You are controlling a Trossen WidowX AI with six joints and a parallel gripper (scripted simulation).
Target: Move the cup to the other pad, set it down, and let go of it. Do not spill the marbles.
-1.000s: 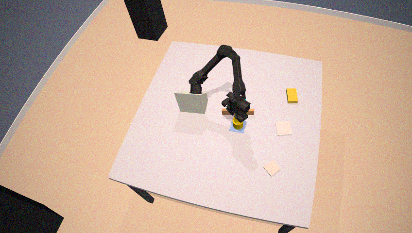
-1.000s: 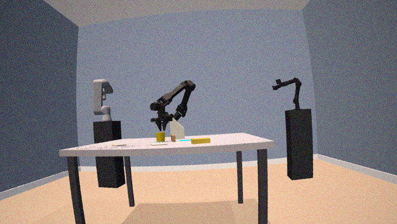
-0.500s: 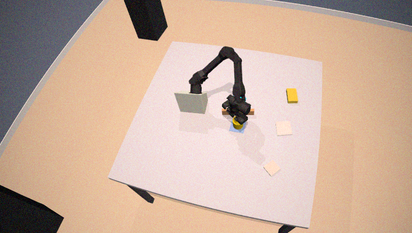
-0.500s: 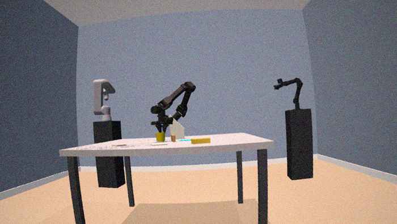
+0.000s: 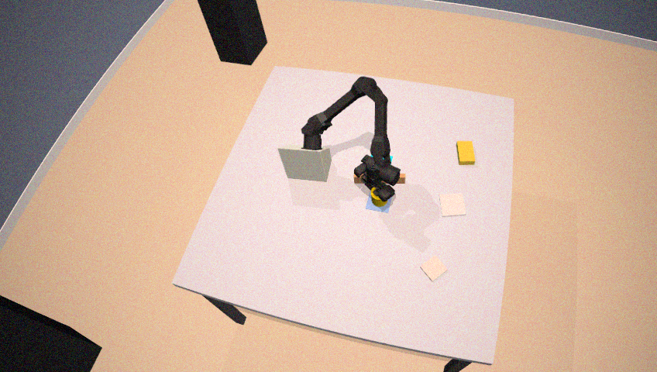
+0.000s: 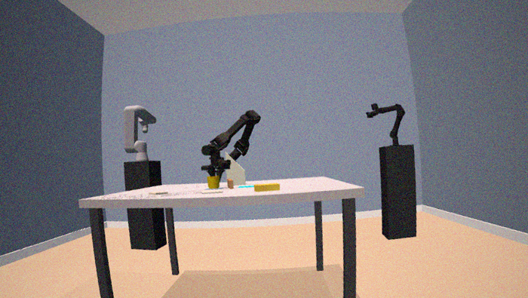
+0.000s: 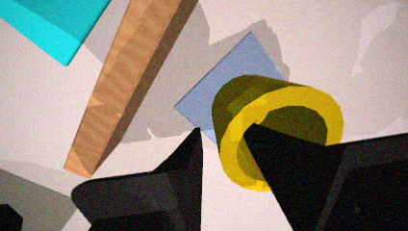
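The yellow cup stands upright on the blue pad. A speck of orange shows inside it in the wrist view; the marbles are otherwise hidden behind a finger. The other pad, cyan, lies beyond the wooden bar and is partly covered by the arm in the top view. My gripper is open, pointing down at the cup. In the wrist view one fingertip overlaps the cup's mouth and the other is outside its wall. Contact cannot be told.
A wooden bar lies between the two pads. A yellow block and two pale tiles lie farther right in the top view. A grey-green panel stands by the arm's base.
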